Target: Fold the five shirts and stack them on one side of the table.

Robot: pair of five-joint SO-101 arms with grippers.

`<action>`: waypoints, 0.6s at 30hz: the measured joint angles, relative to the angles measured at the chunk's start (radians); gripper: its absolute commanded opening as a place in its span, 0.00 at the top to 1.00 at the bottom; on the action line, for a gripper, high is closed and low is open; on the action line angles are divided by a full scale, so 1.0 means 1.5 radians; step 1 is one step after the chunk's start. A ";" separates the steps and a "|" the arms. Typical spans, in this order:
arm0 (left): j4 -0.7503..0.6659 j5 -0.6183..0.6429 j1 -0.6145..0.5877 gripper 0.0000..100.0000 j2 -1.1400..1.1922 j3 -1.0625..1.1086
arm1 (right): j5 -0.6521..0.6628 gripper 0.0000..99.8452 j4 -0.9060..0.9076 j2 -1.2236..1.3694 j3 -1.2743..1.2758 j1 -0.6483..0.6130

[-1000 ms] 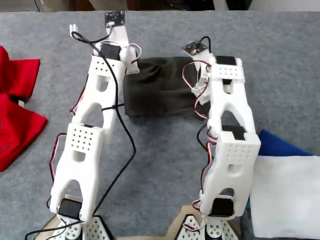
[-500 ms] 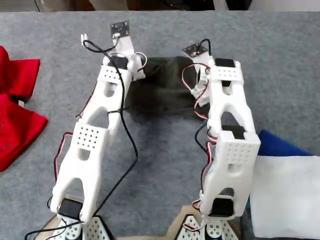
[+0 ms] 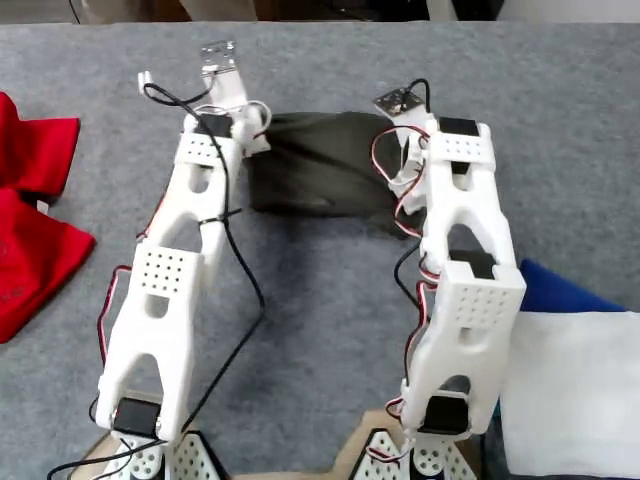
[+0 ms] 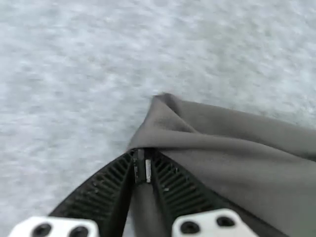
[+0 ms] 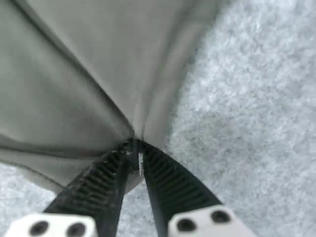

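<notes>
No legible text or numbers — a pale tag point(image 3: 42, 206) on the red shirt point(image 3: 30, 260), perhaps printed, unreadable.

Left arm point(image 3: 165, 290) and right arm point(image 3: 465, 300) are white plastic shells with perforated panels and black servos. A black cable point(image 3: 262, 308) trails along the left; red wires point(image 3: 377, 150) loop beside the right. Fingers point(image 4: 106, 185) are black, ribbed, on white screwed mounts point(image 4: 207, 224)

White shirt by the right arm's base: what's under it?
A blue shirt sticks out from beneath the white shirt at its far edge. Whether anything else lies under it is covered.
</notes>
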 measured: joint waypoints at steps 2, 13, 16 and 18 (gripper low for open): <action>0.027 -0.002 -0.015 0.98 0.002 -0.016 | 0.007 0.99 -0.009 0.000 0.000 0.000; 0.285 -0.002 -0.014 0.98 0.010 -0.281 | 0.013 0.99 -0.028 -0.103 0.000 -0.029; 0.350 -0.002 0.008 0.98 -0.002 -0.297 | 0.013 0.99 -0.063 -0.121 -0.029 -0.036; 0.396 -0.002 0.032 0.98 -0.013 -0.301 | 0.013 0.99 -0.096 -0.120 -0.061 -0.034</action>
